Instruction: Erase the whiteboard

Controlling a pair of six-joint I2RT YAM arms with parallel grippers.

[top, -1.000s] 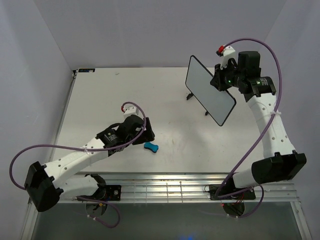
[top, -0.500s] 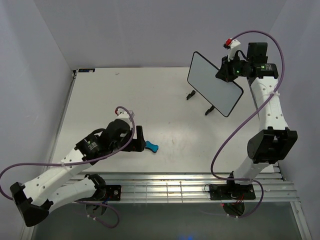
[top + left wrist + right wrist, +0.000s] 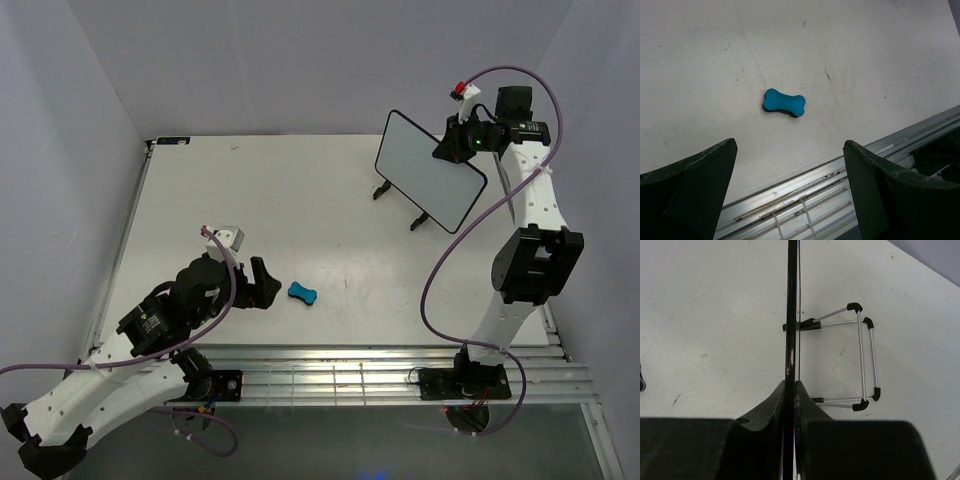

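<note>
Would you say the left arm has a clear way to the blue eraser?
Likely yes: the left gripper is open, the blue eraser lies on the table just ahead of its fingers, and nothing stands between them.

Searched all three views for lettering. Found none readable. Saw only a blank face on the whiteboard (image 3: 430, 175).

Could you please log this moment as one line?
left hand: open, blue eraser ahead | right hand: shut on whiteboard | whiteboard: blank

Whiteboard (image 3: 430, 184) glossy; table (image 3: 330, 210) matt, scuffed; wire stand (image 3: 862, 362) bare metal.
</note>
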